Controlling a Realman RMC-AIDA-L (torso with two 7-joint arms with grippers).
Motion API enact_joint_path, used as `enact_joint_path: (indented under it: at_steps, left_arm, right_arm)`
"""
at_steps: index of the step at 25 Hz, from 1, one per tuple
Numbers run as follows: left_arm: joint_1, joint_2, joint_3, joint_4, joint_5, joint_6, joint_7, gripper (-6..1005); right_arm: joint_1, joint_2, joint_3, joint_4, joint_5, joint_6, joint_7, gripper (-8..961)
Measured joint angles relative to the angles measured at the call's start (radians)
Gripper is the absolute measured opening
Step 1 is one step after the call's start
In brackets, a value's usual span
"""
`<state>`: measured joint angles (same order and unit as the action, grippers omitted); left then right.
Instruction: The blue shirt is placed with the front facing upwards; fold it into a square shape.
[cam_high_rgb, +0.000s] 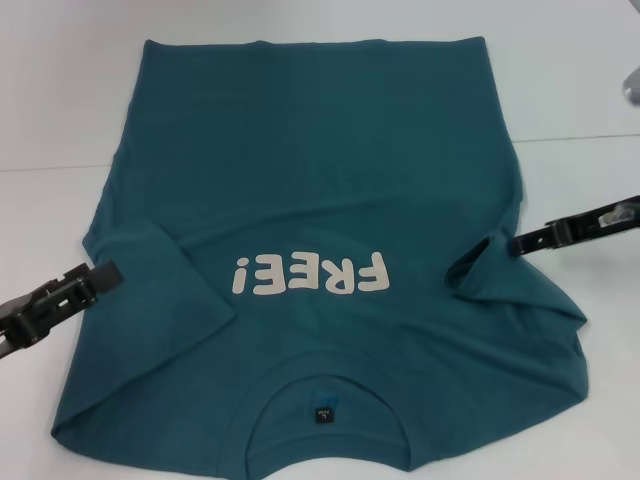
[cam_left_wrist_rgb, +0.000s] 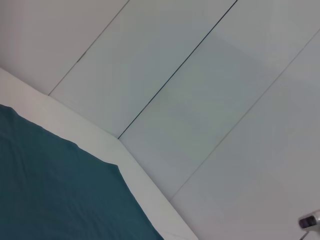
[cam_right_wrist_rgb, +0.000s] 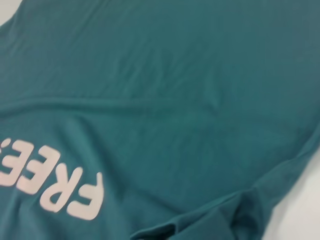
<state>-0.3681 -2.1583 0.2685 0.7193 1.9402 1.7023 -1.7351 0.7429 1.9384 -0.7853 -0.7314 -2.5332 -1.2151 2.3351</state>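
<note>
Teal blue shirt (cam_high_rgb: 320, 190) spread print-up, unfolded except both sleeves turned in; squaring outstanding. Right gripper (cam_high_rgb: 515, 243) part open at sleeve fabric; left gripper (cam_high_rgb: 110, 272) at opposite edge, grip state indeterminable.

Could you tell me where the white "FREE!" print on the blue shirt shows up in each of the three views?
Head view: the "FREE!" print sits upside down, centre of the blue shirt, above the neck label.
Left wrist view: not in it; only a plain corner of the shirt on the white table.
Right wrist view: lower left corner, partly cut off.
Shared landmark: the teal shirt fabric itself.
</note>
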Motion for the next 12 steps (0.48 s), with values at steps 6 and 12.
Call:
enact_joint_path:
  at_steps: [6, 12]
  left_arm:
    - [0.0, 0.0, 0.0, 0.0, -0.008, 0.002, -0.001, 933]
    - [-0.011, 0.002, 0.0, -0.019, -0.009, -0.004, -0.001, 933]
  right_arm:
    - [0.004, 0.013, -0.071, 0.036, -0.001, 0.056, -0.003, 660]
    - [0.004, 0.018, -0.077, 0.042, -0.003, 0.063, -0.002, 646]
